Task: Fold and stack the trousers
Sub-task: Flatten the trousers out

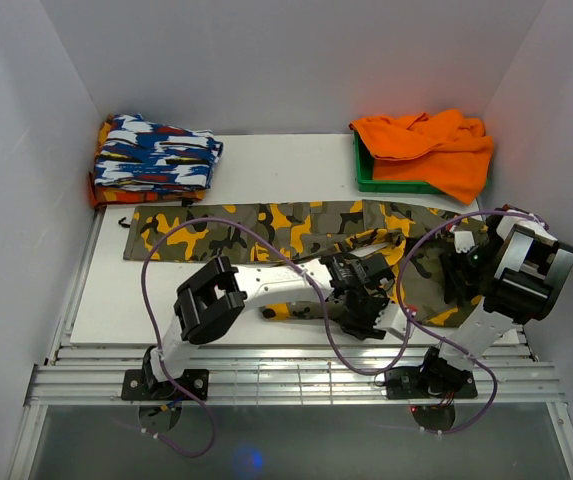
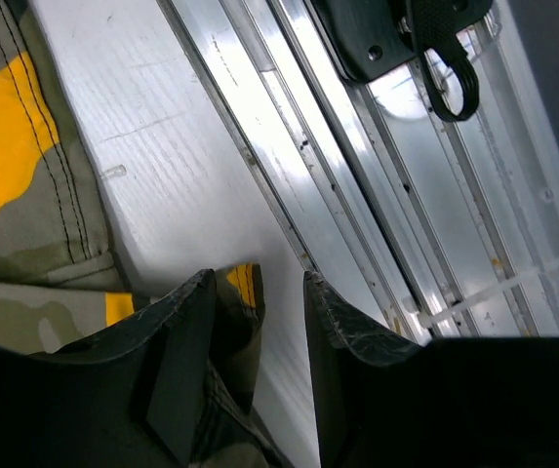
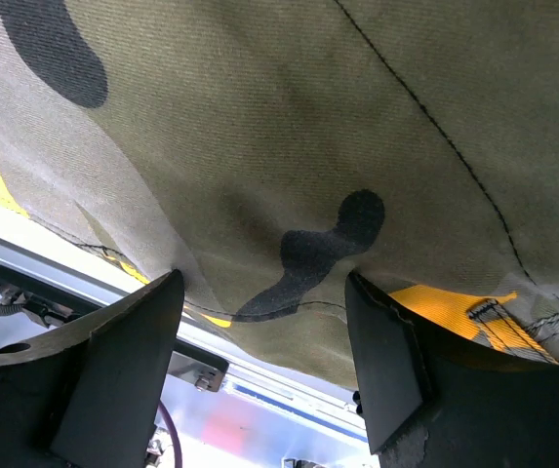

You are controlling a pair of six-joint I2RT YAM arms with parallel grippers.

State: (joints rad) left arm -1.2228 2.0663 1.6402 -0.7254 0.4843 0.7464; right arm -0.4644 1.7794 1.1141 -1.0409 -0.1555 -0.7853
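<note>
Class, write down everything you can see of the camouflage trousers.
The trousers are olive-grey woven cloth with black and orange-yellow blotches and dark stitched seams. They lie lengthwise across the white table, flat on the left, rumpled on the right. A hem corner sits between the left gripper's open fingers; the right gripper, open, straddles the cloth's edge.

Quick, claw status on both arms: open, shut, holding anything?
Left claw: open, trousers edge in the gap, not pinched.
Right claw: open wide at the trousers cloth, nothing pinched.
</note>
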